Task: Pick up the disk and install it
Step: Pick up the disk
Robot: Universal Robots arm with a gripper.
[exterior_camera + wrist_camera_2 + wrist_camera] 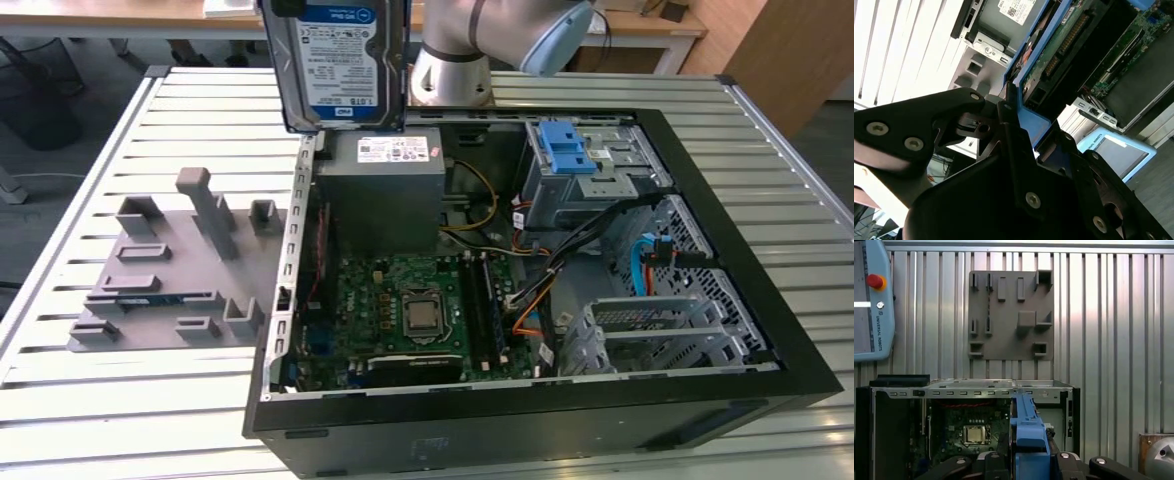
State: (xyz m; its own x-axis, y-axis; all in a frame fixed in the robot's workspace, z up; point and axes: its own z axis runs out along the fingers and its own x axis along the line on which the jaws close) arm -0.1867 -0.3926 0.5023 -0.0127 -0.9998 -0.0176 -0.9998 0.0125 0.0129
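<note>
The disk, silver with a blue-and-white label, hangs upright in the air above the back left corner of the open computer case, over the power supply. In the second wrist view my gripper is shut on the disk's blue bracket, and the drive's green circuit side faces the camera. The first wrist view looks down along the blue bracket, with the black fingers at either side of it. The silver cage with the blue latch stands in the case's back right corner.
A grey power-supply box sits under the disk, with the motherboard in front of it. Cables cross the case's middle. A grey fixture plate lies on the slatted table at the exterior view's left. A teach pendant rests nearby.
</note>
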